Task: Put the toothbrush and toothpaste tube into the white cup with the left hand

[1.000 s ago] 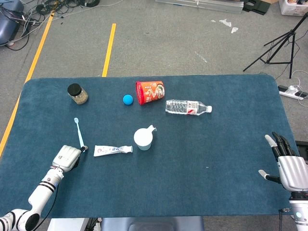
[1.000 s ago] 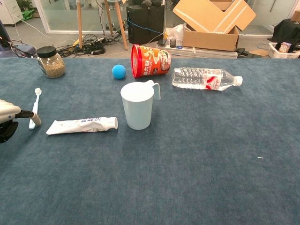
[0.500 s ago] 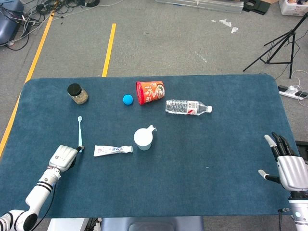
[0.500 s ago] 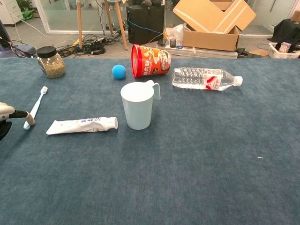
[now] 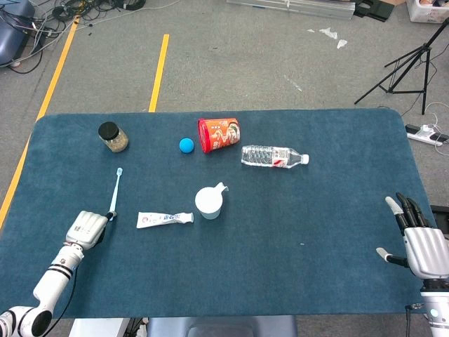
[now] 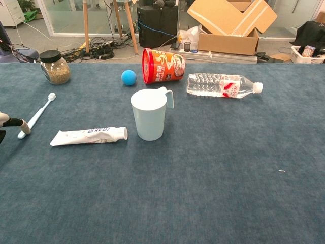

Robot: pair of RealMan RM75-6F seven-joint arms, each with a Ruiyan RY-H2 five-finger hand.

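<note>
- Two views, head first: left hand [image 5: 85,227] has slid back toward the table's near-left edge, dragging the toothbrush [image 5: 115,191] handle with it; the brush now angles away from the toothpaste tube [image 5: 165,218] (tube untouched). White cup [image 5: 209,202] is upright, empty. Right hand [image 5: 419,242] idles, fingers spread.
- Chest view: only a fingertip [image 6: 14,122] shows, touching the toothbrush handle end. Can't tell if it's grasped, so the pickup isn't secured.

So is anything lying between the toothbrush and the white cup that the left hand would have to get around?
Only the toothpaste tube: it lies flat between the toothbrush and the white cup, its cap end near the cup. The left hand is already at the brush's handle end, and carrying the brush above the table should clear the tube.
</note>
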